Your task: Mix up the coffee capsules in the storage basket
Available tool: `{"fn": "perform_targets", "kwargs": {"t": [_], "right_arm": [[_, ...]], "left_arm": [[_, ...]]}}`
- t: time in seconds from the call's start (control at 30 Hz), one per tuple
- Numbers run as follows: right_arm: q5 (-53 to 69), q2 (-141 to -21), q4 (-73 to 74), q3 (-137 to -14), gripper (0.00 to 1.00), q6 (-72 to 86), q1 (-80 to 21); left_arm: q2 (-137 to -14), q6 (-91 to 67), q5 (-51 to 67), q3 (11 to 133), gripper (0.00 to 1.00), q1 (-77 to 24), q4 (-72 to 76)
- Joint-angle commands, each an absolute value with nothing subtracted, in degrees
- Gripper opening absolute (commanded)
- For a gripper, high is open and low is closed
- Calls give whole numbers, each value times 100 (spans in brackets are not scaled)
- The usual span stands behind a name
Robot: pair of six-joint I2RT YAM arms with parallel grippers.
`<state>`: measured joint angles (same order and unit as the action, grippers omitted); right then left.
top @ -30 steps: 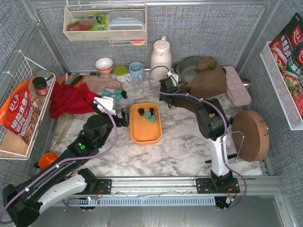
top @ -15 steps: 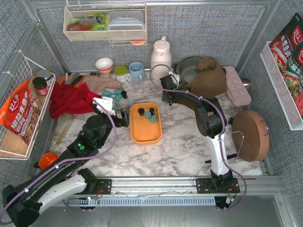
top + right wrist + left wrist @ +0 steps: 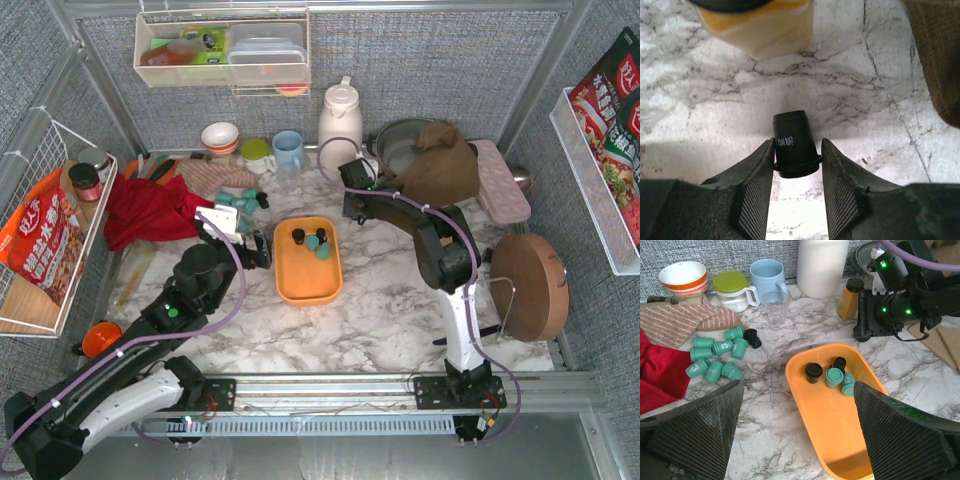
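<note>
The right gripper (image 3: 797, 152) has its two fingers (image 3: 757, 185) closed against the rim of a black capsule (image 3: 792, 137) on the marble table (image 3: 705, 105). The small white lettering on the capsule's wall is too fine to read. Just beyond it stands an amber bottle (image 3: 757, 25) with a black cap, and a brown cloth (image 3: 940, 50) lies to the right.

The left gripper (image 3: 800, 435) is spread wide and holds nothing, its mesh-faced fingers framing the near end of the orange storage basket (image 3: 830, 420). Four coffee capsules (image 3: 834, 377), two black and two teal, sit bunched at the basket's far end. More teal ones (image 3: 715, 360) lie loose on the table to the left, some with a white mark that cannot be made out. One black capsule is among them, and all lie beside a striped cloth (image 3: 685, 320) and a red cloth (image 3: 655, 375).

Red snack bags (image 3: 40, 245) in the wire side baskets carry large Chinese characters.

From above, the right arm reaches far forward past the basket's far right corner, near a white jug (image 3: 340, 110). The left arm stretches diagonally to the basket's left edge.
</note>
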<state>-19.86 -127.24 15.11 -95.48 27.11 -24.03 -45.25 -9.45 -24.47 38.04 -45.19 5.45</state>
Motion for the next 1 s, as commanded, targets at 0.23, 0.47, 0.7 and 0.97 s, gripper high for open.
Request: {"fn": "perform_targets", "kwargs": {"t": [0.23, 0.47, 0.7, 0.97], "right_arm": [[-1510, -11530, 915, -8502, 33, 1833, -2462], [-1104, -9983, 470, -7033, 33, 1261, -2638], [-739, -8242, 322, -5469, 33, 635, -2962], [317, -6680, 83, -4385, 33, 475, -3015]], "left_arm": [[-4584, -839, -2410, 3747, 99, -4515, 694], [-4936, -270, -1122, 3539, 99, -4512, 1008], [-5159, 461, 460, 2806, 99, -4509, 2118], [-5319, 1517, 1798, 2166, 99, -4511, 3452]]}}
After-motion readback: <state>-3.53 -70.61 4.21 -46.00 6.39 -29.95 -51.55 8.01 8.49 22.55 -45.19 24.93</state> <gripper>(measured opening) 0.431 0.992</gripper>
